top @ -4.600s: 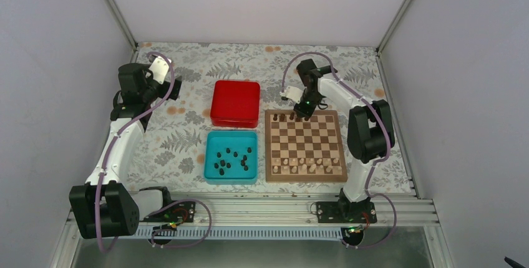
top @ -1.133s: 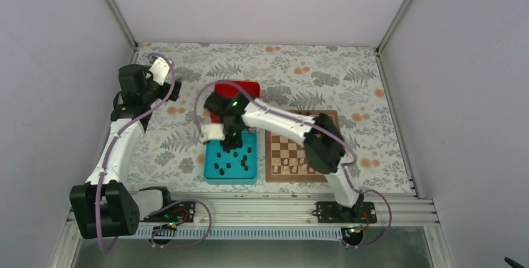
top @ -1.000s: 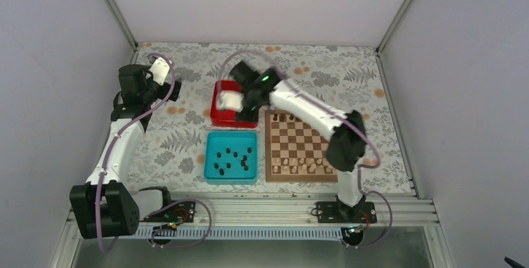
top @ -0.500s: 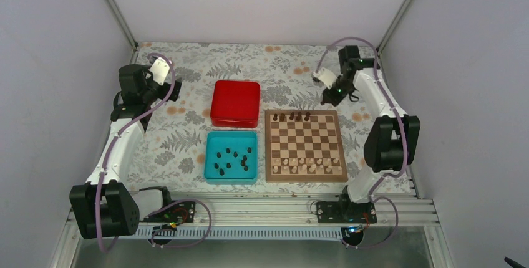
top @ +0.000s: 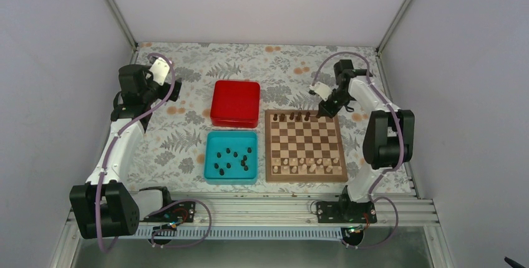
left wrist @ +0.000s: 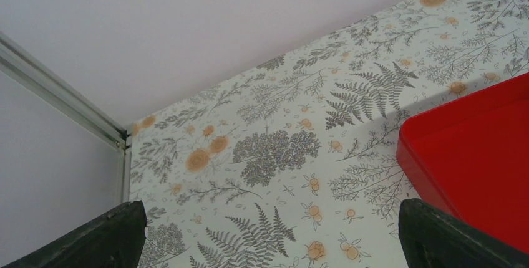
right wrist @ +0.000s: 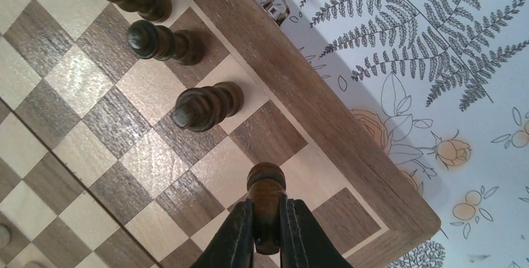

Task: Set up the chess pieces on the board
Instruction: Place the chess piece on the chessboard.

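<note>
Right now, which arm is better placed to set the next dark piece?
Right: the right gripper holds a dark piece over the board's corner; the left gripper hangs open near the red box.

A floral tablecloth point(top: 187, 140), pale with grey ferns and small orange blooms, covers the whole table top. Toward its middle sits a glossy red square box point(top: 235, 103) with rounded corners. Just nearer the camera, parted from it by a thin strip of cloth, lies a teal tray point(top: 231, 133) of about the same width. Off to the right of the tray stand the pale cream chess pieces point(top: 305, 169), lined up side by side (too small to tell one kind from another). Plain pale walls point(top: 249, 6) close in three sides, with metal struts point(top: 112, 6) in the back corners. A ribbed aluminium rail point(top: 262, 205) runs along the near edge.
</note>
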Robot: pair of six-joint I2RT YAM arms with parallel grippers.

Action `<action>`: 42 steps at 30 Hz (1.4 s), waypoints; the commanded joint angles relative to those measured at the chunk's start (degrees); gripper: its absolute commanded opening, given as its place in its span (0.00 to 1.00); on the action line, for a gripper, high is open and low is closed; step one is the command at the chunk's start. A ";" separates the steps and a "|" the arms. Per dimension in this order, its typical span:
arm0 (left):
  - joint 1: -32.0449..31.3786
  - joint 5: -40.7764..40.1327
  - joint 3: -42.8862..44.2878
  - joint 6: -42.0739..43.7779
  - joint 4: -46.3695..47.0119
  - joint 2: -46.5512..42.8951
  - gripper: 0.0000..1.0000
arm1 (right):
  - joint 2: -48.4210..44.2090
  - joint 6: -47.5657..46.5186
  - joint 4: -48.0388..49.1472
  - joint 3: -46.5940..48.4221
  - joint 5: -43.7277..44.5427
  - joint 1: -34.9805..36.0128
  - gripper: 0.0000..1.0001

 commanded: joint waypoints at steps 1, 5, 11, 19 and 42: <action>0.24 0.96 0.35 0.04 0.55 -0.13 1.00 | 2.54 -0.45 1.64 0.77 -1.52 0.39 0.09; 0.24 0.81 0.26 0.11 0.66 -0.11 1.00 | 3.79 -0.41 1.59 1.92 -1.14 0.71 0.09; 0.24 0.74 0.11 0.13 0.73 0.09 1.00 | 4.87 0.25 1.76 3.36 0.40 0.79 0.09; 0.24 0.86 0.17 0.13 0.82 0.40 1.00 | 4.31 1.21 1.56 2.52 5.27 0.12 0.10; 0.24 0.98 0.17 0.22 0.73 0.54 1.00 | 6.41 0.34 0.00 1.63 6.27 -0.06 0.10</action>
